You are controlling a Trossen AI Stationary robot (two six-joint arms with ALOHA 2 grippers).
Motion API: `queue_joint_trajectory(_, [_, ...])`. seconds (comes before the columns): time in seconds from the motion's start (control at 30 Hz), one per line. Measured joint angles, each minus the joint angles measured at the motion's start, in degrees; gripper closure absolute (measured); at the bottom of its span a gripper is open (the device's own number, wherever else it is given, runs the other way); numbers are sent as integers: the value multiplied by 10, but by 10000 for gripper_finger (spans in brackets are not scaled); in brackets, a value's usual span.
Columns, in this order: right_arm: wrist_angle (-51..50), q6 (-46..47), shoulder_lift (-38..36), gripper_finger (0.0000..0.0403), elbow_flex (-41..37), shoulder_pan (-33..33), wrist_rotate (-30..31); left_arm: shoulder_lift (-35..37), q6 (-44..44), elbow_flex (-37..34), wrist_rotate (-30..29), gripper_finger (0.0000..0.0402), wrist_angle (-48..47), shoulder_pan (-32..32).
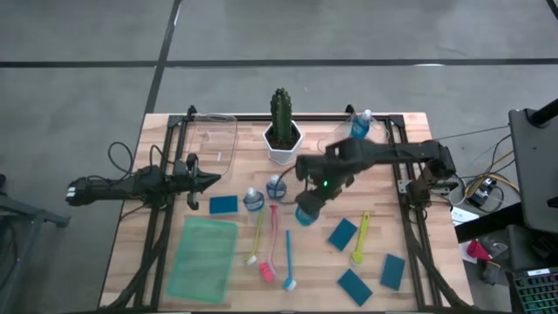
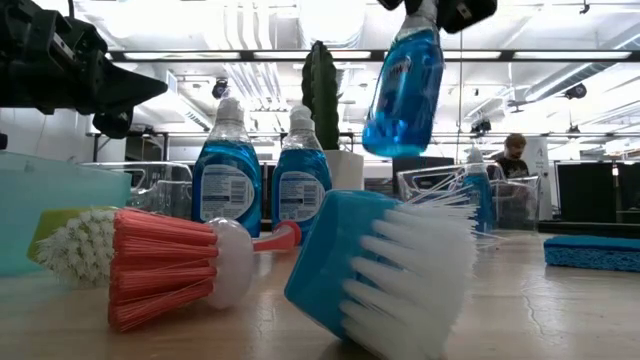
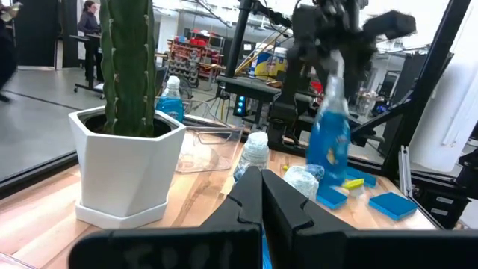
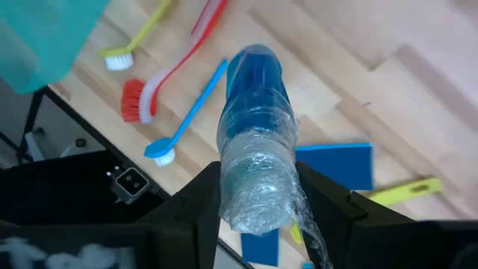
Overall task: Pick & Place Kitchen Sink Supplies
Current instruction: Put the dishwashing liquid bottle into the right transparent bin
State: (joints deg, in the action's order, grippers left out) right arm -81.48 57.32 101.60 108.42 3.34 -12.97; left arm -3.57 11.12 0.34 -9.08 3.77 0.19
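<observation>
Nearest the low camera, a blue brush head point(image 2: 375, 270) with white bristles lies on the wooden table point(image 1: 410, 187), beside a pink brush head point(image 2: 165, 265).

The room is a large open workshop with white ceiling pipes, metal shelving and dark machine frames; a person point(image 2: 514, 155) sits far back, and another person point(image 3: 88, 22) stands in the distance in the left wrist view. From above, grey floor surrounds the table.

On the table, the largest item is a translucent green tray point(image 1: 202, 258) at the front left. A clear container point(image 1: 214, 139) sits at the back left. A green cactus point(image 1: 280, 112) stands upright in a white hexagonal pot point(image 1: 283, 144) at the back centre.

The right gripper point(image 1: 311, 190) is clamped on the neck of a blue bottle point(image 1: 306, 212), which hangs tilted in the air above the middle of the table, clear of the surface. The left gripper point(image 1: 209, 181), its fingers together and empty, waits over the left side.

Two more blue bottles point(image 1: 253, 200) stand upright near the pot, and a fourth bottle point(image 1: 360, 125) stands at the back right. Yellow, pink and blue brushes lie side by side in the centre; a lime brush point(image 1: 361, 237) lies to their right. Teal sponges point(image 1: 343, 233) lie scattered at the front right, and one sponge point(image 1: 223, 205) lies beside the left gripper.
</observation>
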Motion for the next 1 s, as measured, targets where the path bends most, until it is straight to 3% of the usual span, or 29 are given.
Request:
queue_joint_trajectory(0.13, [-94, -38, 0, 265, 61, -36, 33, 0, 0, 0, 0, 401, 0, 0])
queue_joint_trajectory(0.3, [-85, -56, -29, 262, 92, -92, 42, 0, 0, 0, 0, 401, 0, 0])
queue_joint_trajectory(0.73, [-86, -114, -108, 264, 93, -239, 54, -2, 0, 0, 0, 401, -1, 1])
queue_joint_trajectory(1.0, [-86, -225, -109, 264, 92, -344, 71, -2, 0, 0, 0, 401, -1, 1])
